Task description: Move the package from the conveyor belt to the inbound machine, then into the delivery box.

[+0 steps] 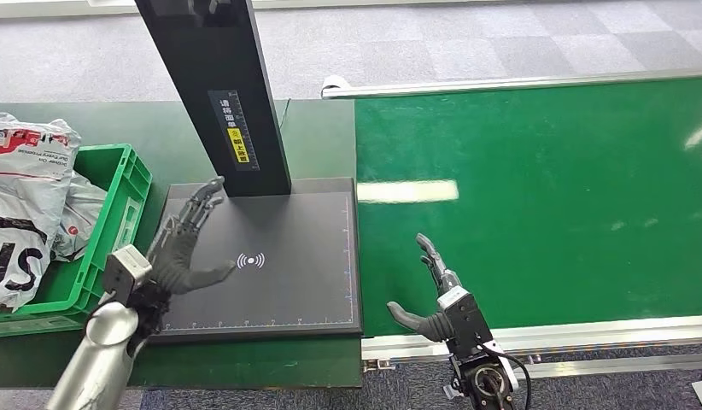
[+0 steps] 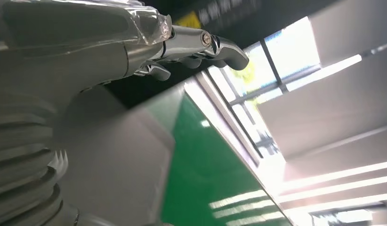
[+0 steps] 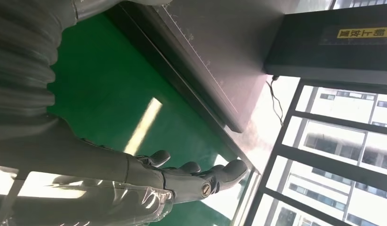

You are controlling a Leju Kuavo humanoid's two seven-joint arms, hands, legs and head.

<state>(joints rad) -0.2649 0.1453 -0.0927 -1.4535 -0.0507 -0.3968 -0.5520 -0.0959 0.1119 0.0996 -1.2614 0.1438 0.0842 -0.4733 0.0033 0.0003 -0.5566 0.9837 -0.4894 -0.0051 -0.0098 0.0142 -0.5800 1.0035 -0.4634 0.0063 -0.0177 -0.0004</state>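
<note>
The inbound machine is a dark flat scan plate (image 1: 279, 282) with a tall black post (image 1: 219, 85) at its back. My left hand (image 1: 184, 248) hovers over the plate's left part, fingers spread and empty; its fingers (image 2: 201, 44) show in the left wrist view. My right hand (image 1: 433, 295) is open and empty over the near edge of the green conveyor belt (image 1: 535, 205), just right of the plate; its fingers (image 3: 201, 176) show above the belt (image 3: 102, 103). White plastic packages (image 1: 23, 196) lie in and over the green delivery box (image 1: 117, 213) at the left.
A silver rail (image 1: 518, 84) bounds the belt's far side and another rail (image 1: 587, 335) its near side. The machine and box stand on a dark green table (image 1: 313, 137). Grey floor tiles lie beyond.
</note>
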